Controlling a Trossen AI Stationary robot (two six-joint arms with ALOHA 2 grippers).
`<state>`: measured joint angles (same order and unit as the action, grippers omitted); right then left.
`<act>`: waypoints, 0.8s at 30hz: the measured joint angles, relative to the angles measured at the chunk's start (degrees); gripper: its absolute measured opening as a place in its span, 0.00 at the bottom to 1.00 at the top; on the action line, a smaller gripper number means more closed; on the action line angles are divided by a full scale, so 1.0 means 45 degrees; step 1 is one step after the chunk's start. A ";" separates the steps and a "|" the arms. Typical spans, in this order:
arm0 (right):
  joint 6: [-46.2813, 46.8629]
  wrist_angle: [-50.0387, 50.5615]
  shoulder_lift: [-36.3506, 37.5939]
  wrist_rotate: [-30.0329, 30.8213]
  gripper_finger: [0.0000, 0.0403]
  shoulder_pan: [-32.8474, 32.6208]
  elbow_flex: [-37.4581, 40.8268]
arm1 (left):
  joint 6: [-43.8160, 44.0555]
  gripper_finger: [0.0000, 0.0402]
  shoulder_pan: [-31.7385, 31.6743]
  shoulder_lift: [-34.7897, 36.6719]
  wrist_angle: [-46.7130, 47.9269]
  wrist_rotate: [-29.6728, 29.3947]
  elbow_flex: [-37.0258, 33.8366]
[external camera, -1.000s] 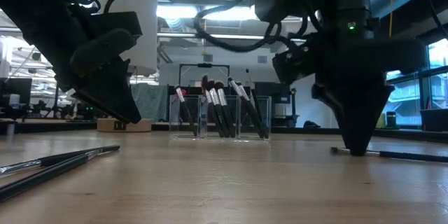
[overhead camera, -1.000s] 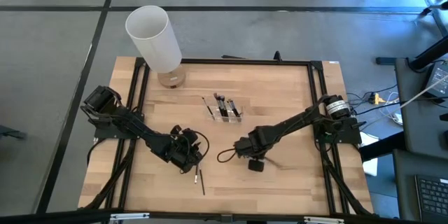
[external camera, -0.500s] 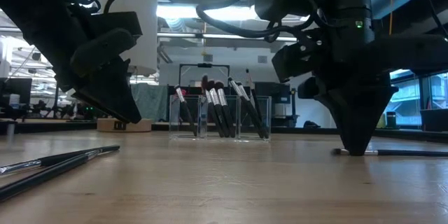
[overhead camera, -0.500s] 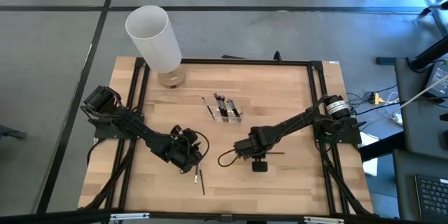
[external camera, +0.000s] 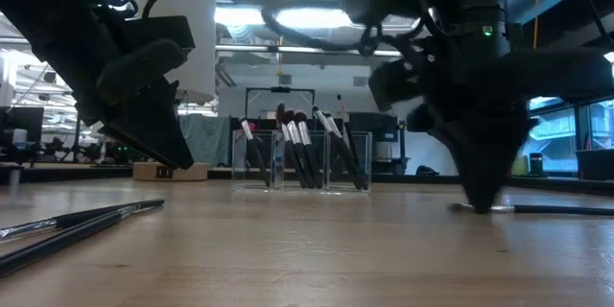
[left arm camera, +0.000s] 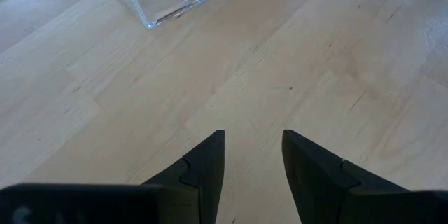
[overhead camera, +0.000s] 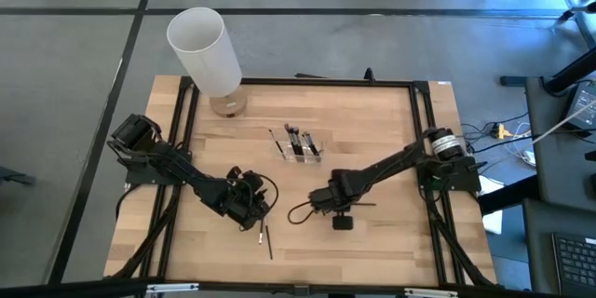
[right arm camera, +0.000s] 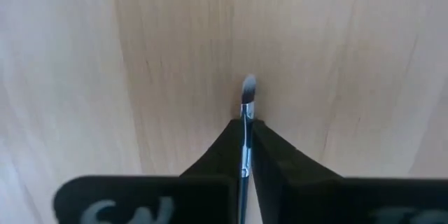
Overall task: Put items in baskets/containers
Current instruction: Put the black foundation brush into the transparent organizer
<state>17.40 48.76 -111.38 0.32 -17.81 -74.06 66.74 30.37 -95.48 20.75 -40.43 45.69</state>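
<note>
Tall white cylinder tilted at the table's far left corner, over a small round wooden base. Light wood table edged by a black frame. Grey floor all around. Cables and desk clutter to the right. Ceiling lights and windows in the room behind.

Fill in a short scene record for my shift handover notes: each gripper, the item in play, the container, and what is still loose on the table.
right gripper: shut on a thin brush, down at the table
brush: gripped between the fingers, pale bristle tip poking out ahead, handle lying on the wood
left gripper: open, empty, low over bare wood
clear organizer: mid-table, several brushes standing in it
loose brushes: two lying on the table near the left arm
white cylinder: at the table's far left corner
</note>
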 joint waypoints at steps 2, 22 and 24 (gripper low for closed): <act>-0.0186 -0.0507 0.0067 0.0393 0.06 0.0024 -0.0546 | -0.0005 0.35 0.0001 0.0000 0.0000 0.0000 0.0000; -0.4315 -0.7267 0.1205 0.3457 0.05 0.3133 -0.5378 | 0.0922 0.35 0.0005 -0.0044 -0.0031 -0.0454 -0.0715; -0.4309 -0.8430 0.1205 0.3290 0.06 0.3575 -0.5171 | 0.1197 0.35 0.0005 -0.0053 0.0078 -0.0427 -0.0825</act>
<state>-1.99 10.83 -105.95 15.12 -1.72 -97.34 72.13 30.39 -95.72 21.10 -42.35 41.98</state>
